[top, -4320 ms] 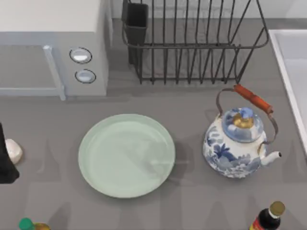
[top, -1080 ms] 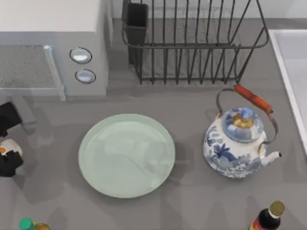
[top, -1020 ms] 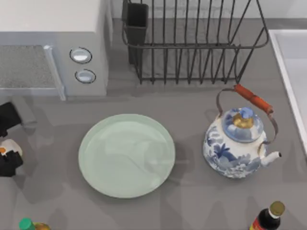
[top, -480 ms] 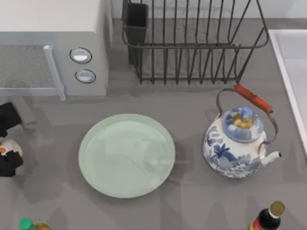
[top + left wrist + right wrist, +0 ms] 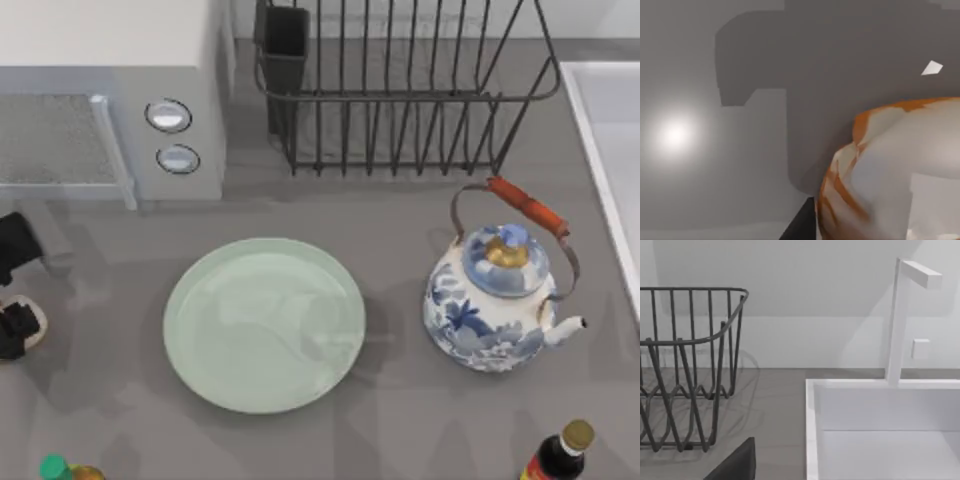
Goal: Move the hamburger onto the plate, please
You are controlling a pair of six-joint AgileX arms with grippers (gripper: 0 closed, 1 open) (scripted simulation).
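Note:
The hamburger (image 5: 37, 336), a small cream bun, lies on the table at the far left edge, mostly covered by my left gripper (image 5: 14, 288). Only a cream sliver shows beside the nearer finger (image 5: 17, 326). The gripper is open, with bare table showing in the gap between its two dark fingers. In the left wrist view the hamburger (image 5: 890, 170) looms very close, cream with orange streaks. The pale mint-green plate (image 5: 200, 355) sits at the table's middle, to the right of the hamburger, with nothing on it. A dark part of my right gripper (image 5: 735, 465) shows in the right wrist view, parked near the sink.
A blue-and-white kettle (image 5: 495, 300) stands right of the plate. A microwave (image 5: 110, 90) is at the back left and a wire dish rack (image 5: 400, 90) behind the plate. A sink (image 5: 610, 130) lies at the right edge. Bottles (image 5: 560, 455) stand along the front edge.
The left gripper came in over the hamburger. In the last half second its nearer finger moved across the bun, which showed between the fingers before and is now mostly covered.

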